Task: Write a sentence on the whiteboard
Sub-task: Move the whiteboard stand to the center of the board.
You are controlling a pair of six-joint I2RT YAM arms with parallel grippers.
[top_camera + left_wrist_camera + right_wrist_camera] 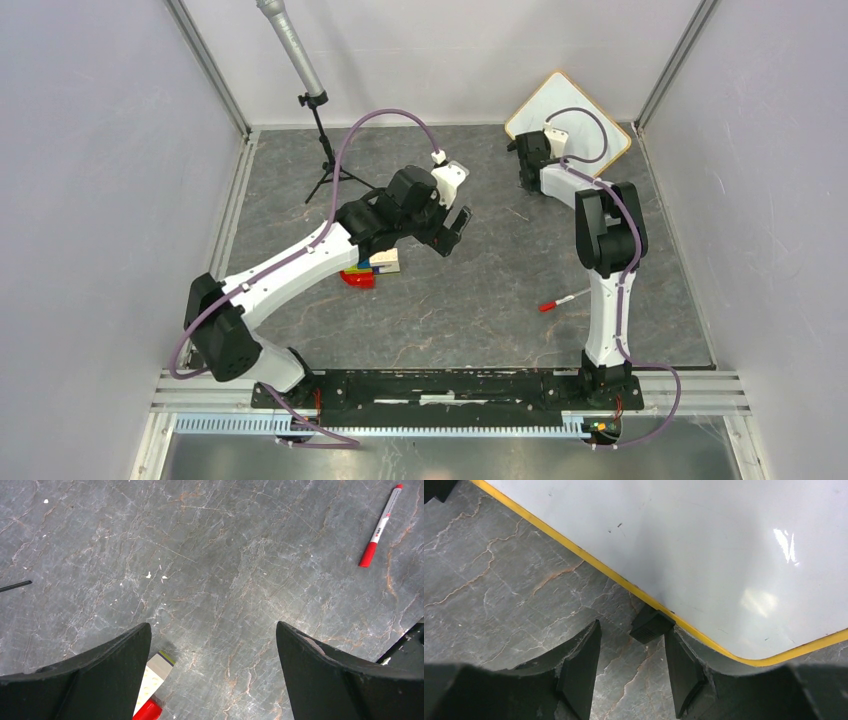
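One whiteboard [560, 92] sits skewed diag., corner twd far wall [450, 50].

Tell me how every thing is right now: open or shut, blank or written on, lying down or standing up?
whiteboard: blank, no writing on it yet.
red marker: lying flat on the table, cap on, nobody holding it.
left gripper: open, empty, above bare table.
right gripper: open, at the whiteboard's edge, with the black clip foot between its fingers.
telescope: standing tilted on its tripod.
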